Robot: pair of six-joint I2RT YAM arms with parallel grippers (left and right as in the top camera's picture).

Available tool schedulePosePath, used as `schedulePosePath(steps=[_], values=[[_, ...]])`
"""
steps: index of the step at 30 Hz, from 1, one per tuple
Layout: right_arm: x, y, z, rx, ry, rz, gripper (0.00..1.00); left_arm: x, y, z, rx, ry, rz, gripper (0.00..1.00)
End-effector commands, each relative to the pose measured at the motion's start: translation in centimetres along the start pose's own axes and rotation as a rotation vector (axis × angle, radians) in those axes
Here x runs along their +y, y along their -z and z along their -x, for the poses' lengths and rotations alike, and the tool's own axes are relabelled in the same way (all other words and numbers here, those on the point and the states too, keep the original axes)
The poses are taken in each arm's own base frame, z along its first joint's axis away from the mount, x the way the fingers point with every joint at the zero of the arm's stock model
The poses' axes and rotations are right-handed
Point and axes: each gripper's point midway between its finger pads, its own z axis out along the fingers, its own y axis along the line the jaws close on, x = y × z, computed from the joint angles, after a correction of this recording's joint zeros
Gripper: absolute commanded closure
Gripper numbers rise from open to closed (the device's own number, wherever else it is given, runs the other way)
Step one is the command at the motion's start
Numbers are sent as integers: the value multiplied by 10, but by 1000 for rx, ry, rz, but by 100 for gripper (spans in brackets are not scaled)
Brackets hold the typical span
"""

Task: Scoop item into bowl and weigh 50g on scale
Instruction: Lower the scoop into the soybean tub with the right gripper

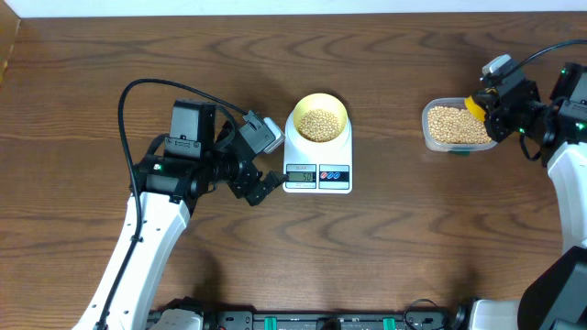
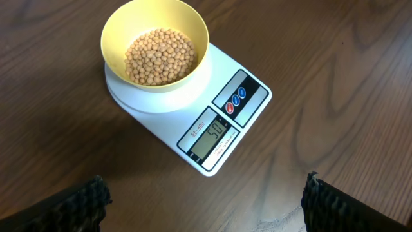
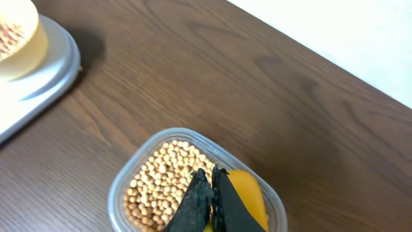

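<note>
Item: small round tan beans point(image 2: 159, 57) heaped in pale-yellow round bowl point(image 2: 154, 14). Bowl sits centred on white digital kitchen scale point(image 2: 187, 113) so load reads true. LCD display point(image 2: 211, 135) looks like 50; we judge target met.

Left gripper point(image 2: 205, 187): fingers spread wide, empty, near scale. We guess it is placed so its camera sees the readout.

Right gripper point(image 3: 209, 193): fingers pressed together, pinching yellow plastic scoop point(image 3: 244, 193) over clear plastic tub point(image 3: 119, 193) of spare beans, well apart from scale.
</note>
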Motion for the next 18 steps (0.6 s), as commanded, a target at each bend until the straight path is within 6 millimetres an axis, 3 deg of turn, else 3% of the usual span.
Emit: schedulePosePath(steps=[1,7,14,18], values=[[-6,3,3,15,33,-35,99,-1,-2,-3,4,-2,-16,2],[-11,3,8,-11,-254,-56,99,-1,-2,-3,4,-2,-16,2],[-29,5,0,-22,-908,-163,99,-1,-2,-3,4,-2,-16,2],[-31,5,-1,-37,-1113,-183,99,-1,-2,-3,4,-2,-16,2]])
